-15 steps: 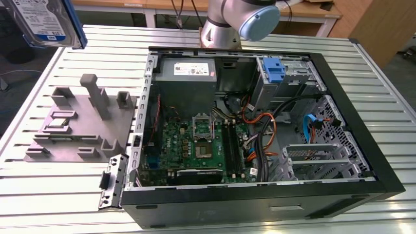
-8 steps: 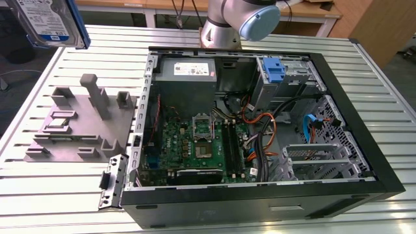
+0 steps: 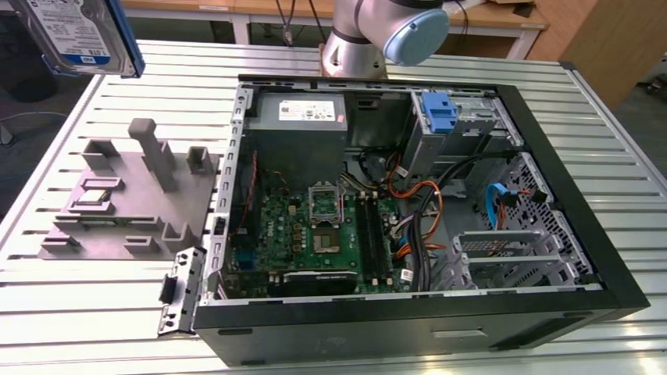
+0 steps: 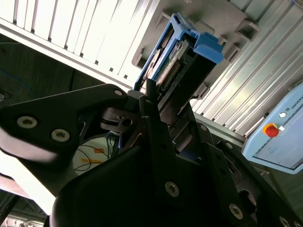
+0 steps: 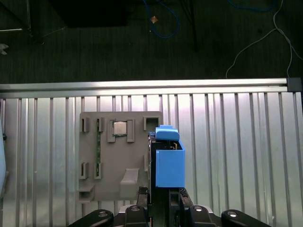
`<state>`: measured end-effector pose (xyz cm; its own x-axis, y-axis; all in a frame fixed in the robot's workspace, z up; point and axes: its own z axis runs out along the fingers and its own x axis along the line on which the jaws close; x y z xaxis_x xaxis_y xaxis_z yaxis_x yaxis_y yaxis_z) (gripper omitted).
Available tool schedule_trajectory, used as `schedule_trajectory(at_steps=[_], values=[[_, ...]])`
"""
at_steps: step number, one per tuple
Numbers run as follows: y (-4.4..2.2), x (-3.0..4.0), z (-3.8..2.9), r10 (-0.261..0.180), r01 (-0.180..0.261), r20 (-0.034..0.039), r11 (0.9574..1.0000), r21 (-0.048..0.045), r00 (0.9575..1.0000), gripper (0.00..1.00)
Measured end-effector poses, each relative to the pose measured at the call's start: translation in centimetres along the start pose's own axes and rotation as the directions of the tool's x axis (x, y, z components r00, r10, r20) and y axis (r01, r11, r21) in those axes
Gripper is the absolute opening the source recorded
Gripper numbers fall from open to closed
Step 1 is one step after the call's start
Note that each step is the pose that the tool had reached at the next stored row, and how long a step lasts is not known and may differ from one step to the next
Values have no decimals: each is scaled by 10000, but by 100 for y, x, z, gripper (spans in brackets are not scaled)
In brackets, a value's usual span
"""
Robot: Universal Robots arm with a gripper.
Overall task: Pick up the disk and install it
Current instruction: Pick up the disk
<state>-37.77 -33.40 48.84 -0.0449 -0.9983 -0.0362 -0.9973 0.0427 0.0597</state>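
In the exterior view the disk [image 3: 75, 35] hangs high at that view's left, label toward the camera, well above the table [image 3: 105, 312] and the grey fixture [image 3: 115, 211]. The open case [image 3: 615, 258] lies at the view's centre and right, close beside the fixture. At its far end a blue bracket [image 3: 440, 113] sits in a bay, and the arm [image 3: 386, 31] rises behind it. In the second wrist view the gripper [image 4: 168, 106] is pinching the disk [image 4: 182, 61] by its upper end. One of the fingers [image 4: 151, 109] lies flat against the blue frame, and most of the drive stands out past the tips. A pendant [image 4: 279, 137] rests on the table off to one side. In the first wrist view the disk [image 5: 169, 165] stands edge-on straight out from the gripper [image 5: 161, 201], just beside the fixture [image 5: 113, 165] in the picture, with the slatted table [image 5: 236, 156] beneath. The step in hand looks like the carry toward the case. To do it well, I judge that the grip should be firm and the travel smooth, since so much of the drive overhangs the tips. The disk should pass well above the fixture's tall posts and the case wall. It should also be squared to its bay while in free air, well apart from the cables inside.
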Motion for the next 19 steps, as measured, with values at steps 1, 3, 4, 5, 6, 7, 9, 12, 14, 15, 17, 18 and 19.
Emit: schedule_trajectory(at_steps=[1, 3, 4, 5, 6, 7, 9, 12, 14, 15, 17, 18, 19], values=[[0, 0, 0, 0, 0, 0, 10000, 0, 10000, 35], [0, 0, 0, 0, 0, 0, 10000, 0, 10000, 35], [0, 0, -1, 0, 0, 0, 10000, -1, 10000, 35], [0, 0, -1, 0, 0, -1, 10000, 0, 10000, 35], [0, 0, -1, 0, 0, 0, 10000, 0, 10000, 35], [0, 0, -1, 0, 0, 0, 10000, 0, 10000, 35], [-3, 0, -3, 0, 0, -1, 10000, -2, 10000, 35], [-22, -1, -3, -1, 1, 0, 10000, -1, 10000, 35], [-57, -2, -5, 0, 0, -1, 10000, -1, 10000, 35], [-71, -3, -6, 0, 0, 0, 10000, -1, 10000, 35], [-120, -5, -8, 0, 0, -1, 10000, 0, 10000, 35], [-138, -6, -9, 0, 0, 0, 10000, 0, 10000, 35], [-156, -7, -10, 0, 0, 0, 10000, 0, 10000, 35]])
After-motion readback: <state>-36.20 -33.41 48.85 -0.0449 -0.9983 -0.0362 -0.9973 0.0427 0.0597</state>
